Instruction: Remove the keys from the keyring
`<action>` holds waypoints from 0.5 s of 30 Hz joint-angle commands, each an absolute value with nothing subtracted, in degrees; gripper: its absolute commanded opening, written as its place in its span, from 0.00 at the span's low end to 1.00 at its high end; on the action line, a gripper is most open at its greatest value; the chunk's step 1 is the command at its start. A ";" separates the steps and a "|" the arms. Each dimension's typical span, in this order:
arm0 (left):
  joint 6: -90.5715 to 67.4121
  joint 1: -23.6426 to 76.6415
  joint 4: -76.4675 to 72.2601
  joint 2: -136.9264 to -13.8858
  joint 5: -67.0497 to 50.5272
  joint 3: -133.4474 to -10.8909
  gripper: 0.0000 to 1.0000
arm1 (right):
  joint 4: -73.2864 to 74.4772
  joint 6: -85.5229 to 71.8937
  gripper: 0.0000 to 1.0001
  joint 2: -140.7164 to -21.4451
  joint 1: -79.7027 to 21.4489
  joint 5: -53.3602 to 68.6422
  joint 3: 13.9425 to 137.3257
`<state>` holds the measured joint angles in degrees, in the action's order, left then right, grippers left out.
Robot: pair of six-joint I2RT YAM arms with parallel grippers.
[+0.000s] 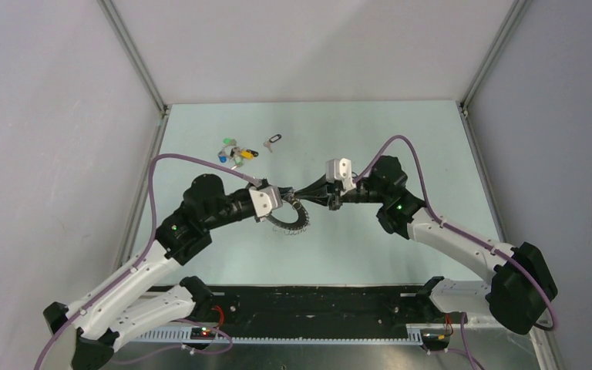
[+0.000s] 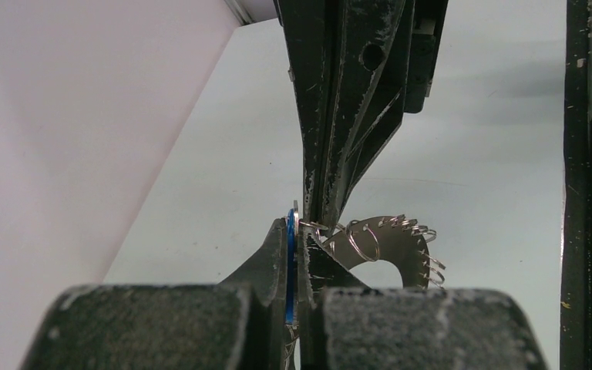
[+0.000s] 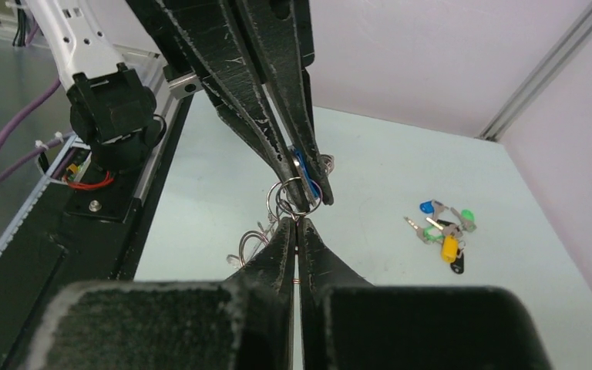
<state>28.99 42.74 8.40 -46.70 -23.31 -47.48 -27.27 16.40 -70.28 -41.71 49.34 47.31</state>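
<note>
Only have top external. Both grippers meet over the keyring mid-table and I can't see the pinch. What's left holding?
Observer: Left wrist view: the left gripper is shut on a flat blue-headed key, held edge-on between its fingers.
Operator: And right?
Observer: Right wrist view: the right gripper is shut on a small split ring right at that blue key.
Operator: Where's the keyring relative to the pinch?
Observer: Left wrist view: the keyring sits right beside the pinch, and little rings line its outer edge.
</note>
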 commanded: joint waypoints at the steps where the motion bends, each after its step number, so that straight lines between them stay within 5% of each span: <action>1: 29.93 42.80 2.66 -44.70 -20.61 -49.52 0.00 | -28.68 8.31 0.00 -68.56 -40.54 46.80 48.72; 8: 30.15 43.34 2.75 -44.43 -17.85 -47.77 0.00 | -51.04 -14.60 0.00 -66.24 -33.43 47.96 43.54; 15: 29.20 43.91 2.73 -46.95 -16.56 -47.69 0.00 | -61.36 -21.55 0.00 -66.50 -32.43 38.77 39.84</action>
<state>29.04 43.62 5.45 -46.09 -18.28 -47.37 -49.50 -13.89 -67.11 -32.60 44.42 40.62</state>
